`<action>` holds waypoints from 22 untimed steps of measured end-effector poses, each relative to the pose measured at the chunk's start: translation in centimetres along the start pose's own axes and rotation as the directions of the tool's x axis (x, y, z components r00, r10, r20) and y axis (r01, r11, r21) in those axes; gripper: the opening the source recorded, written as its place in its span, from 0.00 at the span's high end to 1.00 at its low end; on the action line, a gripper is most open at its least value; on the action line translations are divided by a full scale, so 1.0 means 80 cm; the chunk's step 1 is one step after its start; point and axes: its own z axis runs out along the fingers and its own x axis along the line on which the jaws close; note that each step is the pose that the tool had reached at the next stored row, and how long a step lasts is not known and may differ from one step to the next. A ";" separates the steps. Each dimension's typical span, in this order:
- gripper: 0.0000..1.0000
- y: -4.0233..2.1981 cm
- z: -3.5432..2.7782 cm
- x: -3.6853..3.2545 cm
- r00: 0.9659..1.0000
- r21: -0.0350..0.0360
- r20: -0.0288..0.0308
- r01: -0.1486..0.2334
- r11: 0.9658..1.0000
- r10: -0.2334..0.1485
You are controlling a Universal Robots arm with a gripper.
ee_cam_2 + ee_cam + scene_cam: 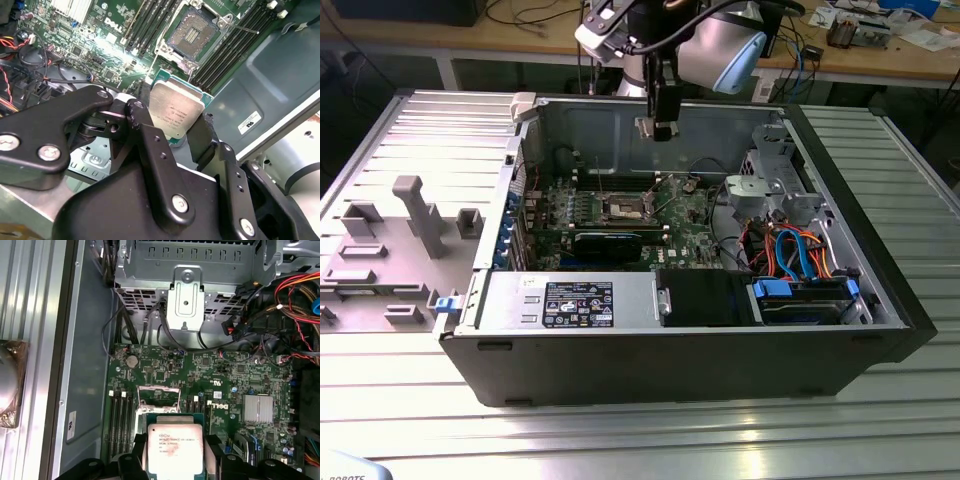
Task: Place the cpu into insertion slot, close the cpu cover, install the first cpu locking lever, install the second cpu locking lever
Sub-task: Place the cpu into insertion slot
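One cpu, its dull silver top ringed by a green edge, is pinched by two opposite sides between the black fingers of my claw. The jaws are pressed onto the chip alone. It is held in the air, clear of the board and tilted in the second wrist view.

The insertion slot lies beyond the chip on the green circuit board. Its dark contact field is bare inside a silver metal rim. Long black memory slots run along both sides of it. In the first wrist view the held chip overlaps one edge of the slot, and a finned silver heat sink sits on the board well apart from it.

In the exterior view my claw hangs high inside the open case, near its far wall. The slot is on the board below it, slightly toward the exterior view's left. A metal drive cage stands at the exterior view's right of the board. Orange and blue cables curl nearer than the cage.

The case rests on a slatted metal table. A grey tray of moulded blocks lies beside the case at the exterior view's left.
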 end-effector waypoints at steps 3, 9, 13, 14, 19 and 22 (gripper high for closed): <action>0.46 0.0000 0.0000 0.0000 1.000 0.000 0.001 -0.008 1.000 0.008; 0.46 0.0000 0.0000 0.0000 1.000 0.000 0.001 -0.015 1.000 0.015; 0.46 -0.0002 0.0004 0.0000 0.999 0.000 0.004 -0.042 0.999 0.042; 0.46 -0.0004 0.0007 0.0000 0.999 0.000 0.004 -0.052 0.999 0.052; 0.46 -0.0022 0.0008 0.0001 0.998 0.001 0.005 -0.059 0.998 0.059; 0.46 -0.0036 0.0013 0.0002 0.998 0.001 0.005 -0.060 0.998 0.060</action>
